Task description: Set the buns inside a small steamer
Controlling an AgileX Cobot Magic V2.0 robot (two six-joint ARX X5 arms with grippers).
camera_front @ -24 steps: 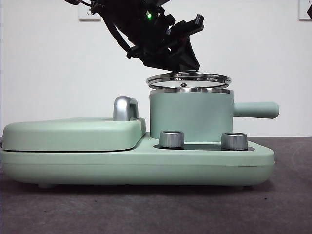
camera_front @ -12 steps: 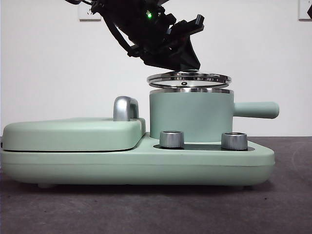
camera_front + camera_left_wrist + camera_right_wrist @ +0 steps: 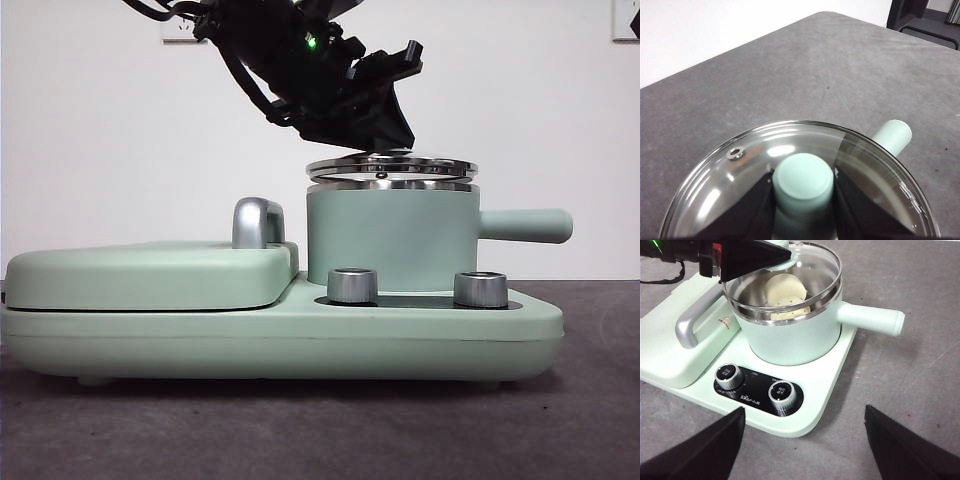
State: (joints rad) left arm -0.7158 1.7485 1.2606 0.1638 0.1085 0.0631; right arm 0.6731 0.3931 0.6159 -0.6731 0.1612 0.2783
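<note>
The small steamer (image 3: 390, 235), a mint-green pot with a steel rim and a side handle (image 3: 525, 225), stands on the cooker base. My left gripper (image 3: 385, 140) is shut on the green knob (image 3: 803, 177) of the glass lid (image 3: 392, 166) and holds the lid nearly level, just above the rim. In the right wrist view two cream-white buns show inside the pot through the glass: a smooth one (image 3: 785, 289) and another below it (image 3: 790, 314). My right gripper (image 3: 805, 412) is open and empty, in front of the cooker.
The mint-green cooker base (image 3: 300, 345) has two steel dials (image 3: 352, 285) (image 3: 480, 288) at its front. A flat hinged griddle cover (image 3: 150, 275) with a chrome handle (image 3: 255, 222) lies beside the pot. Grey table all around.
My left gripper has lowered the glass lid from a slight tilt above the pot to nearly level and close over the rim. The right gripper shows no change.
</note>
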